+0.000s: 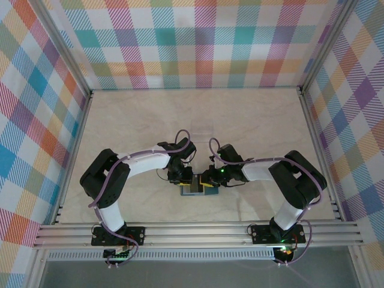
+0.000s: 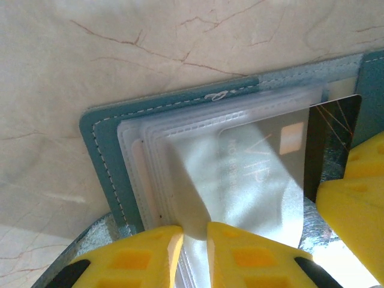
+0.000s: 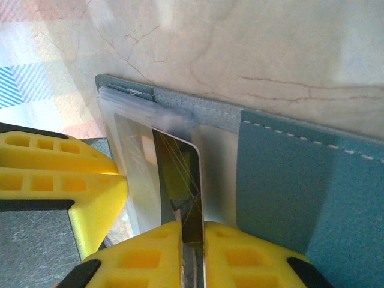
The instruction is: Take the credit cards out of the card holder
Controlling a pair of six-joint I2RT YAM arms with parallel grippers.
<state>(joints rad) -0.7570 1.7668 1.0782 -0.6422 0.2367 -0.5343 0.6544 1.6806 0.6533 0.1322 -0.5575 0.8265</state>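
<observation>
The card holder (image 1: 198,191) was seen lying open on the tabletop (image 1: 258,120), close to the middle of its near edge, between the two arms. The left fingers (image 2: 240,255) were closed down on the clear inner sleeves (image 2: 162,174) of the holder, gripping that side. The right fingers (image 3: 246,258) were pinched shut on an edge of a dark credit card (image 3: 177,180), part of which showed beyond the sleeve's open side. A silvery card (image 2: 258,174) marked VIP was seen inside the sleeve beside it. Whether further cards lay beneath could not be made out through the glare on the plastic, though it seemed likely.

The step in hand was judged to be the drawing of the dark card out of its pocket. To do it well, the card would best be pulled straight along the line of the pocket opening, so that its corners are not caught on the stitched seam. The grip on the sleeves should be firm and low, so that the holder is not dragged or lifted along with the card. A slow, even pull would be favoured, since the card is thin and slick and could be lost from the fingers if jerked. Once freed, it should be laid on bare tabletop well apart from the holder.
</observation>
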